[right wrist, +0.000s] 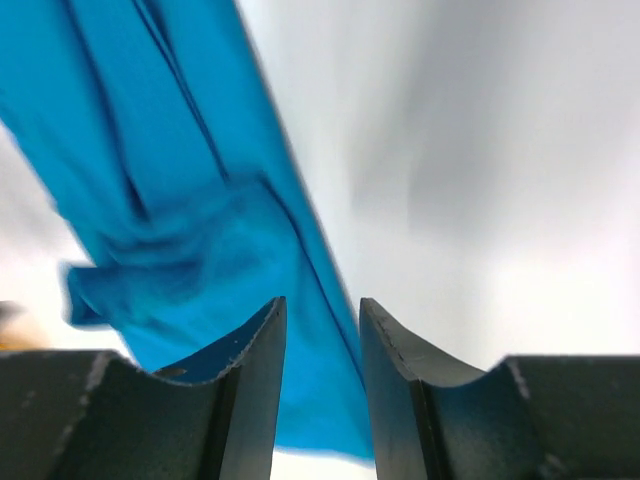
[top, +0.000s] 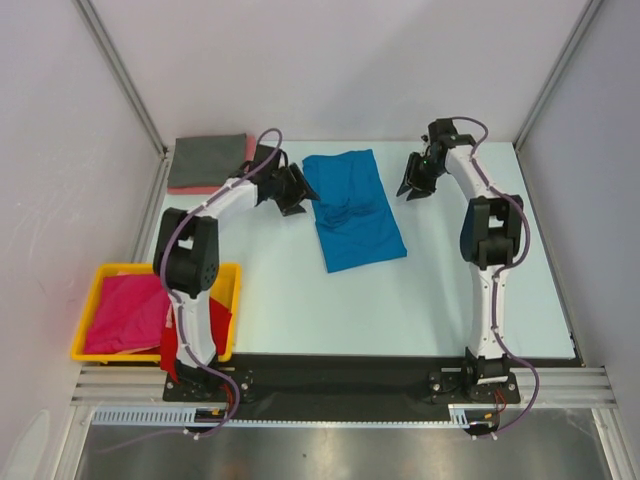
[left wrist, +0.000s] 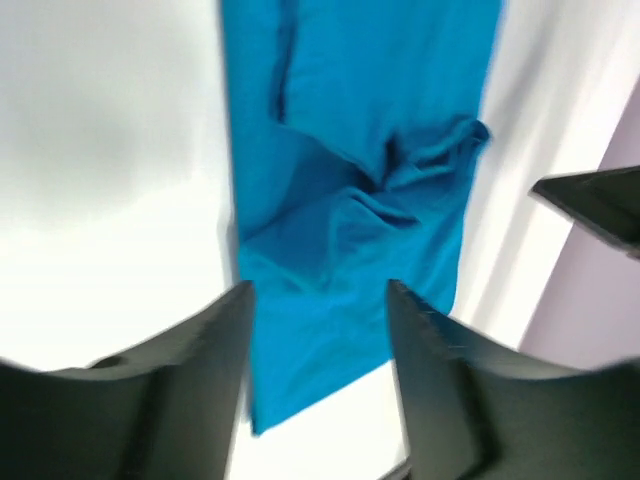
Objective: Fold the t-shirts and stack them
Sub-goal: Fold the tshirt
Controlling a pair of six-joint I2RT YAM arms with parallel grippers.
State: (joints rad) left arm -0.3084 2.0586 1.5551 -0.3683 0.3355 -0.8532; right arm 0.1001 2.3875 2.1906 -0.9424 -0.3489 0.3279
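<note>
Fingers on both arms stand apart and hold nothing. The left fingers [top: 296, 192] hover just beside the left edge of the blue t-shirt [top: 353, 210]. The right fingers [top: 414, 186] hang near its right edge at the far end, clear of the cloth.

The blue t-shirt lies flat near the middle of the white bench [top: 400, 310]. It is folded into a long strip running from far to near on a slight slant, with a bunch of wrinkles about halfway along. Seen from the left wrist, the gap between the fingers is wide, with blue cloth below it. Seen from the right wrist, the gap is narrower and sits over the strip's edge.

At the far left corner a folded grey t-shirt [top: 207, 160] rests on a salmon pink t-shirt [top: 196, 189], of which only the edges show. A yellow bin [top: 150, 268] at the near left holds a crumpled magenta t-shirt [top: 125, 312]. A red t-shirt [top: 222, 320] hangs over the bin's near wall.
</note>
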